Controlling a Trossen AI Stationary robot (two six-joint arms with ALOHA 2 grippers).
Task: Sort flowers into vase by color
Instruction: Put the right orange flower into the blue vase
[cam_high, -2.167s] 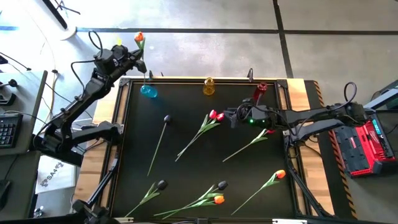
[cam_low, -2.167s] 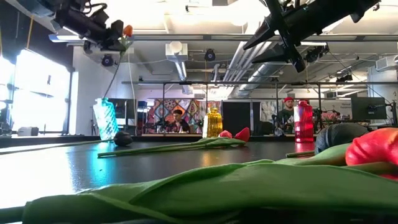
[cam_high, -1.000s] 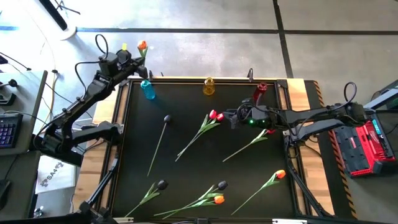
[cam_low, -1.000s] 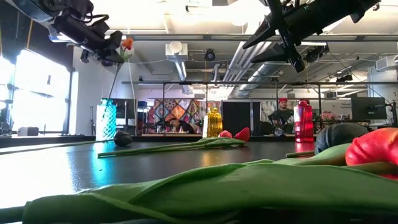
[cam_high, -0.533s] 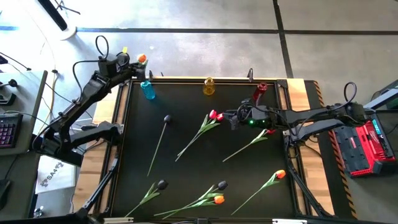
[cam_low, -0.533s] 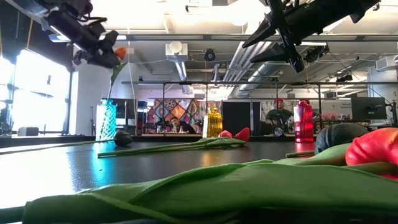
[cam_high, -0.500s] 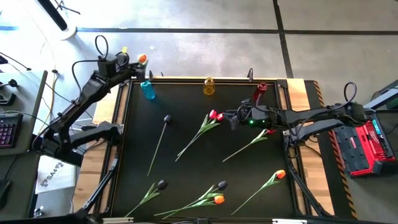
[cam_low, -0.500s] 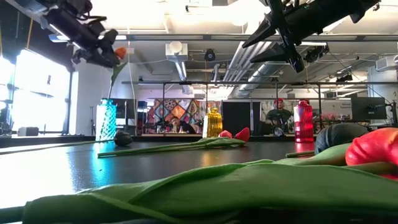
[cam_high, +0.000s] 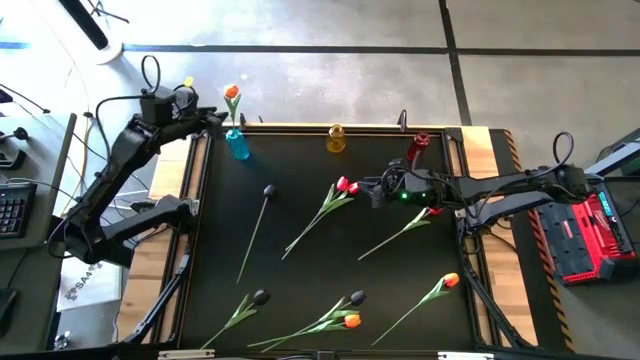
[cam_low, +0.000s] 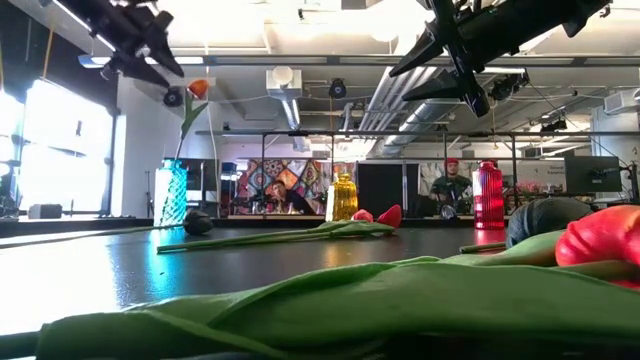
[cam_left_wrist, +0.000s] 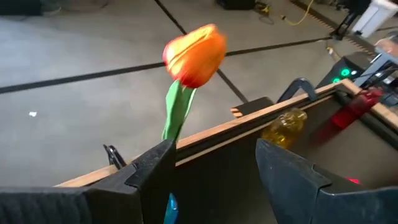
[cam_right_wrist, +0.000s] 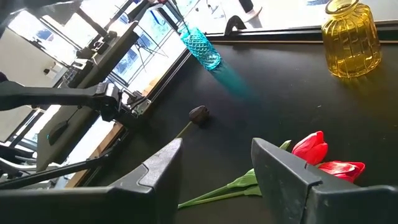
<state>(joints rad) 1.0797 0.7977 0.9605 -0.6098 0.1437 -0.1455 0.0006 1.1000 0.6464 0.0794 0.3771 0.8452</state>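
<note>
An orange flower (cam_high: 231, 93) stands upright with its stem in the blue vase (cam_high: 238, 145) at the table's far left corner. In the left wrist view its head (cam_left_wrist: 196, 53) rises beyond my open left gripper (cam_left_wrist: 214, 168). That gripper (cam_high: 207, 117) hangs left of the flower, apart from it. My right gripper (cam_high: 370, 188) hovers open beside two red flowers (cam_high: 347, 185) lying mid-table; they also show in the right wrist view (cam_right_wrist: 323, 155). A yellow vase (cam_high: 335, 138) and a red vase (cam_high: 418, 148) stand along the far edge.
More flowers lie flat on the black mat: a black one (cam_high: 268, 189) at left centre, a red one (cam_high: 435, 210) under my right arm, an orange one (cam_high: 450, 281) at right, and two black and one orange (cam_high: 350, 321) near the front edge.
My left gripper has opened and let go of the orange flower, then drawn back up and toward the table's left. The flower has sunk a little and now stands in the blue vase on its own.
</note>
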